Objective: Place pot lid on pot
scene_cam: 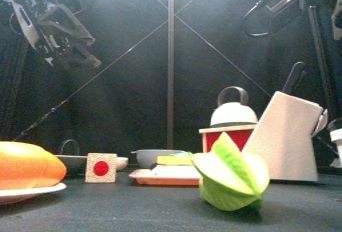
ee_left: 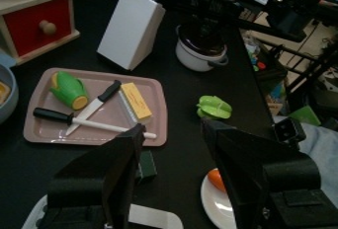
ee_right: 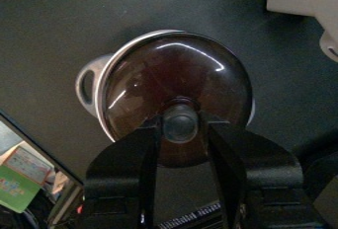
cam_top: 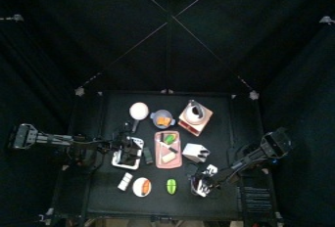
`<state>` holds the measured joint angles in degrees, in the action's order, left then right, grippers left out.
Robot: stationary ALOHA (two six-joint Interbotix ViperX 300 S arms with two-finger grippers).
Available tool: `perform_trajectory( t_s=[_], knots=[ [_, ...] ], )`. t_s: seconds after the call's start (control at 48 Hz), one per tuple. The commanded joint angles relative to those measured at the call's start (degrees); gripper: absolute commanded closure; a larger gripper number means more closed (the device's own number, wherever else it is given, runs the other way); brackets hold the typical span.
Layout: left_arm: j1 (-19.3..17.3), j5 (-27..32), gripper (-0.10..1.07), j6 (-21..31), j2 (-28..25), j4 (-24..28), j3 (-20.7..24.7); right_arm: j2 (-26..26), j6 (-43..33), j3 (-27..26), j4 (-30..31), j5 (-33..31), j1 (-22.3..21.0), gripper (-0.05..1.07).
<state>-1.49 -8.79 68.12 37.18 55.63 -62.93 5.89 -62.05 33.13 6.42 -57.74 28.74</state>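
The pot lid (ee_right: pixel 179 75) is dark glass with a metal rim and a black knob. It lies over a small round pot (ee_right: pixel 90 80) at the table's front right, whose rim and side handle look whitish. No red shows on the pot. My right gripper (ee_right: pixel 180 124) is straight above it, jaws closed around the knob. The left wrist view shows the pot (ee_left: pixel 199 57) beneath that gripper. My left gripper (ee_left: pixel 179 174) is open and empty, hanging over the table's left side (cam_top: pixel 127 155).
A pink tray (ee_left: pixel 40 77) with a knife and toy food lies mid-table. To its right stands a white box (ee_left: pixel 129 26), and behind it to the right a red box with a knob (ee_left: pixel 40 26). A green star fruit (scene_cam: pixel 230 174) and a plate (scene_cam: pixel 34 189) with orange food sit at the front.
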Motion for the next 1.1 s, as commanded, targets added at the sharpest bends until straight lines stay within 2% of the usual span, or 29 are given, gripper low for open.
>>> perform_trajectory(
  t_s=[0.0, 0.333, 0.771, 1.083],
  knots=[
    [0.00, -0.18, 0.11, 0.00, 0.09, -0.09, 0.79, 0.44, 0.09, -1.23, 0.09, 0.44, -0.09, 0.43],
    [0.09, -0.18, 0.11, 0.00, 0.09, -0.09, 0.70, -0.09, 0.09, -2.02, -0.26, 0.35, 0.53, 0.43],
    [0.09, -0.18, 0.11, 0.00, 0.09, -0.09, 0.70, 0.53, 0.18, -3.43, 0.00, -2.99, 0.79, 0.43],
    [0.09, -0.18, 0.11, 0.00, 0.09, -0.09, 0.70, 0.00, 0.18, -3.08, -0.09, -2.37, 0.79, 0.43]
  ],
)
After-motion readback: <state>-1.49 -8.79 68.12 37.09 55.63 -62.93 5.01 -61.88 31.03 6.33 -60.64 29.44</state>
